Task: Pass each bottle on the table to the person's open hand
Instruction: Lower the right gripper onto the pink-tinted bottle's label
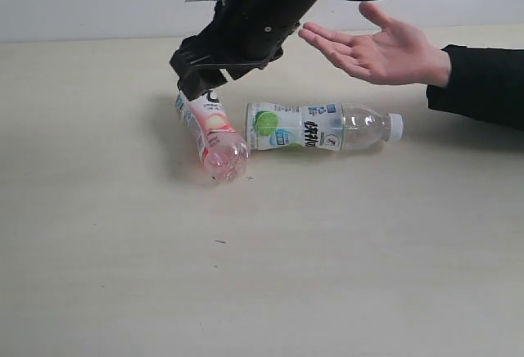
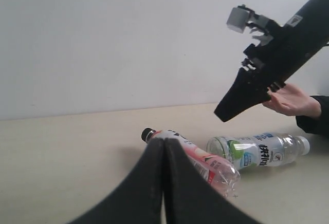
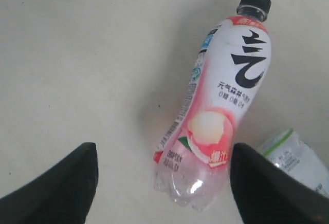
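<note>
Here, a see-through plastic bottle with a pink label and black cap (image 3: 221, 95) lies flat on the smooth cream table (image 1: 327, 259), just beside a clear lime-label bottle with a white cap (image 1: 319, 126). Both look empty, maybe. The right gripper (image 3: 162, 154) hangs over the pink one, spread wide, holding nothing. Only the wrist views show its top end. The left gripper (image 2: 163, 144) is pinched together, empty. The person's open hand (image 1: 372, 46) is palm up.

A pink-labelled, black-capped plastic bottle (image 1: 211, 134) lies mid-frame on the pale cream tabletop (image 1: 327, 275). A lime-labelled, white-capped plastic bottle (image 1: 319, 126) lies just right of it. A bare open hand (image 1: 372, 46) sits upper right, behind both.
</note>
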Tool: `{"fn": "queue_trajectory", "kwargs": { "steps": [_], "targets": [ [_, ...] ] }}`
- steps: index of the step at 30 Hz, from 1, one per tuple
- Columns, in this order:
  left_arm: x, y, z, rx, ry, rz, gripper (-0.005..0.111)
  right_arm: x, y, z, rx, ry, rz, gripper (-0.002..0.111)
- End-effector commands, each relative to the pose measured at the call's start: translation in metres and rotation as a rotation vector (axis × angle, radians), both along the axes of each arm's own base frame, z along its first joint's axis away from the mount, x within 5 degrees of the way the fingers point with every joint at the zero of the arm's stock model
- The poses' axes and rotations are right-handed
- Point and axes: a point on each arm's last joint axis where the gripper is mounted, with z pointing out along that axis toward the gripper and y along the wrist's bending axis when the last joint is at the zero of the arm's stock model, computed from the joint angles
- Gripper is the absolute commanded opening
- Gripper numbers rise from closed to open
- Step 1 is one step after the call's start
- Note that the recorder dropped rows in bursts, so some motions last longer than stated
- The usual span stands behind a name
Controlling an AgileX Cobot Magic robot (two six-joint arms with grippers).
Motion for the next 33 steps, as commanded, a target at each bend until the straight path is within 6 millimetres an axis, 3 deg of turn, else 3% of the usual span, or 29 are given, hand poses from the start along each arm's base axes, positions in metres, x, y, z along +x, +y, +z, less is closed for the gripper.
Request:
{"fn": "queue_trajectory", "kwargs": {
  "steps": [1,8,19,33],
  "targets": [
    [-0.001,0.0,0.001,-0.003,-0.013,-0.002,0.0,0.012,0.017,-0.011,0.005,-0.003,-0.013,0.07],
    [-0.001,0.0,0.001,-0.003,-0.013,-0.002,0.0,0.029,0.032,-0.031,-0.006,0.019,-0.045,0.073],
    [-0.001,0.0,0.001,-0.003,-0.013,-0.002,0.0,0.043,0.033,-0.064,-0.085,-0.007,-0.079,0.075],
    [-0.001,0.0,0.001,-0.003,-0.013,-0.002,0.0,0.042,0.043,-0.07,-0.074,-0.042,-0.081,0.076]
  ]
}}
